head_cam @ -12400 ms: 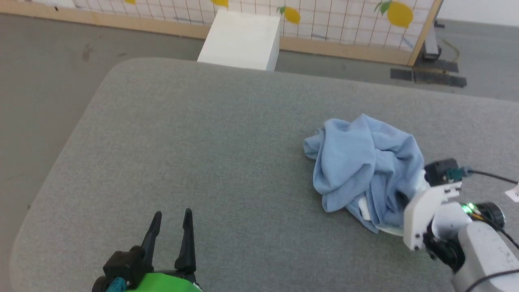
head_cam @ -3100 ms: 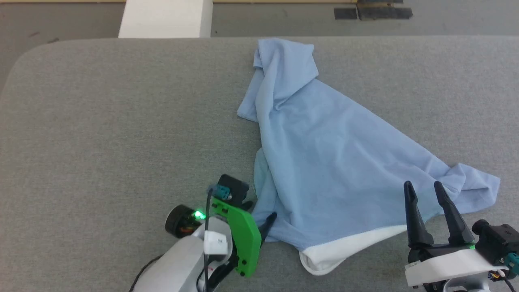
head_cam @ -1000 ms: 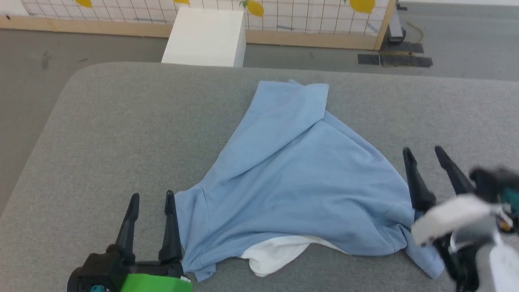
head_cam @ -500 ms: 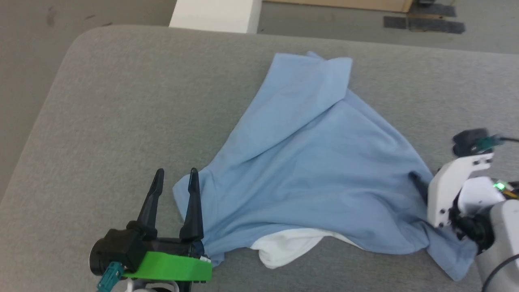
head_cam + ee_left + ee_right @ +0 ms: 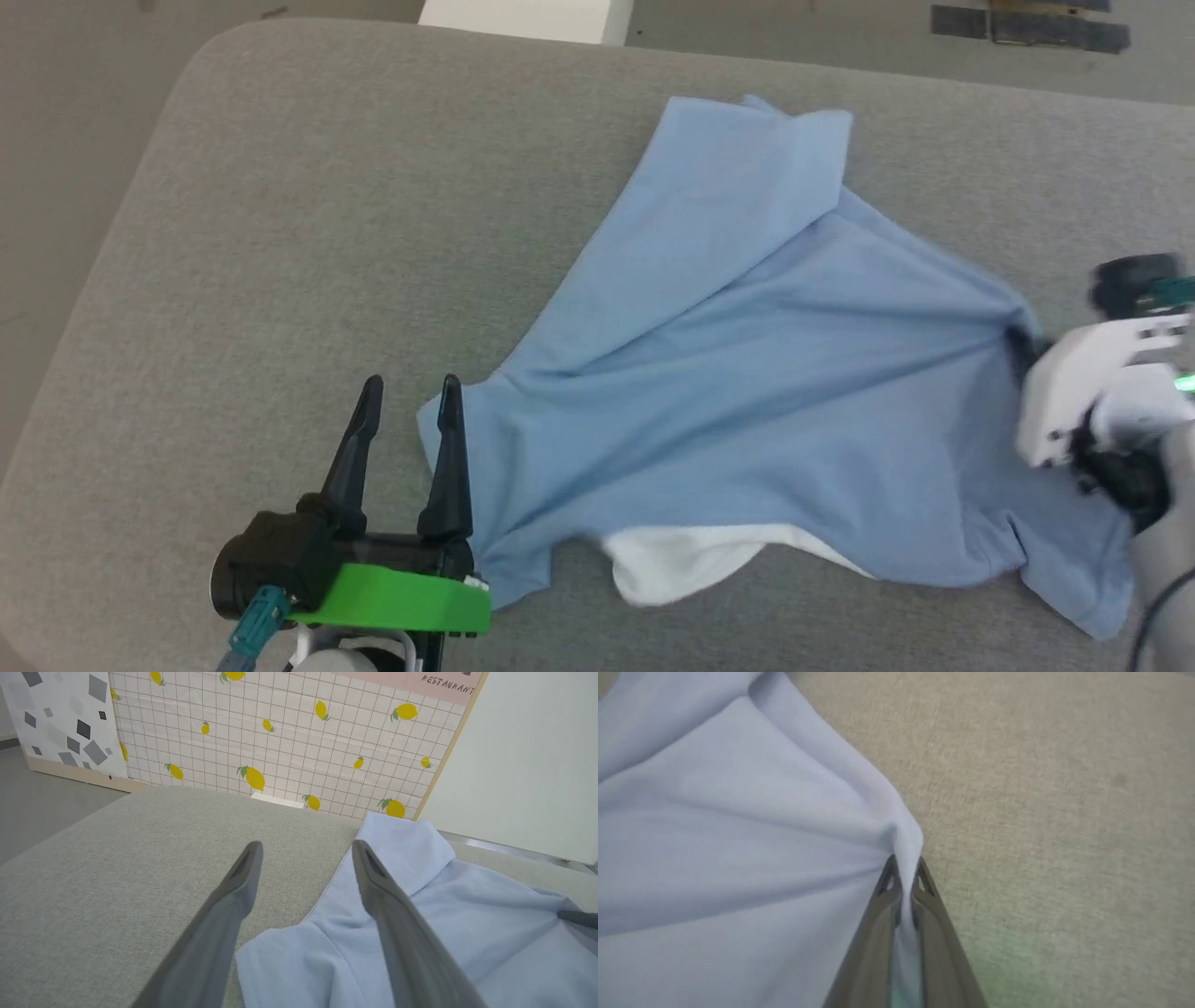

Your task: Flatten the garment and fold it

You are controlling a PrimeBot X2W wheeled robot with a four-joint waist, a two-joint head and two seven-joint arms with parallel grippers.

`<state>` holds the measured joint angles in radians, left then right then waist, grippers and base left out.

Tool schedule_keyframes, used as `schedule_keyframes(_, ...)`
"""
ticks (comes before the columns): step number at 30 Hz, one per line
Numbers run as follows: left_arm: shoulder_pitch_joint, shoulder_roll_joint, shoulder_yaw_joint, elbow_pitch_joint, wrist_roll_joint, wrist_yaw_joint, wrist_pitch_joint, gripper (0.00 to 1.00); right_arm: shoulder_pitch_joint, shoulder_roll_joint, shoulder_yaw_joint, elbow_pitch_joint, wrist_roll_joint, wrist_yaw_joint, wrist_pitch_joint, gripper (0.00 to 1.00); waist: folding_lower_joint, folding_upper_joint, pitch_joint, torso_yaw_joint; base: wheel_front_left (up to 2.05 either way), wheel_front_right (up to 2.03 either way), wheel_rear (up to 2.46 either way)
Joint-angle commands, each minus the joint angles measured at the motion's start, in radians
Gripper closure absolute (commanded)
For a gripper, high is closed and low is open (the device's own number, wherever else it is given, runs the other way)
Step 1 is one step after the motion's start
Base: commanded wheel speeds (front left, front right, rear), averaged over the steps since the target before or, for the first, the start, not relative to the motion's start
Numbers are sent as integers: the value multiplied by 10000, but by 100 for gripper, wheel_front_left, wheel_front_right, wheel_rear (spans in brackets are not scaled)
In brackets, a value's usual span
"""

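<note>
Garment (image 5: pixel 747 373) lay spread on the table (image 5: pixel 327 233), from the middle out to the right side in head view, mostly opened out but not flat. Long creases fanned leftward across it from its right edge. The far part was doubled over into a flap (image 5: pixel 747 177) near the table's far edge. A white panel (image 5: pixel 691 560) stuck out from under the near hem.

Right end effector (image 5: pixel 903 868) was clamped on a pinch of the garment at that right edge. In right wrist view the cloth was squeezed between the two tips, with a ridge of fabric rising just past them and bare table to the right.

Left end effector (image 5: pixel 412 387) stood wide, holding nothing, at the garment's near-left corner. Its right finger (image 5: pixel 397 933) was over the cloth edge and the other was over bare table; neither touched the cloth.

Past the table's far edge were a white box (image 5: pixel 527 14) and grey floor (image 5: pixel 56 140). A lemon-print grid wall (image 5: pixel 289 742) showed in left wrist view.
</note>
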<state>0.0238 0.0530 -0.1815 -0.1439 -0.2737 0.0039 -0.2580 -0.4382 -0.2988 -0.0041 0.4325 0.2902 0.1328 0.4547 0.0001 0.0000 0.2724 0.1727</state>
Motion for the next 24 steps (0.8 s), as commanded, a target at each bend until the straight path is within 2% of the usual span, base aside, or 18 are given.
schedule_keyframes(1,-156,-27,-13,7,15,-20,-37,0,-179,-232,-378,-34,0,-21,-262,100,-1,0,-108,-180,0,0,0)
schedule_keyframes(7,-69,-27,-63,64,-10,-77,-37,0,263,-686,-1793,-851,182,-21,-410,100,-1,0,-8,-339,0,0,0)
schedule_keyframes(12,-93,-27,-53,134,-8,-145,-38,0,968,-956,-2573,-1016,-98,-21,-319,99,-1,0,164,-398,0,0,0)
schedule_keyframes(14,-113,-27,-34,182,-8,-175,-38,0,1017,-807,-2779,-954,-227,-21,-547,19,-1,0,184,-460,0,0,0)
schedule_keyframes(15,-125,-27,-22,225,9,-209,-38,0,990,-651,-2864,-913,-254,-21,-703,0,-1,0,174,-501,0,0,0)
schedule_keyframes(20,-168,-28,55,366,97,-310,-38,0,766,-220,-2528,-1080,-212,-21,-1220,0,-1,0,-49,-737,0,0,0)
schedule_keyframes(24,-139,-28,137,310,98,-332,-38,0,600,-55,-2196,-2022,-74,-21,-1809,0,-1,0,-415,-920,0,0,0)
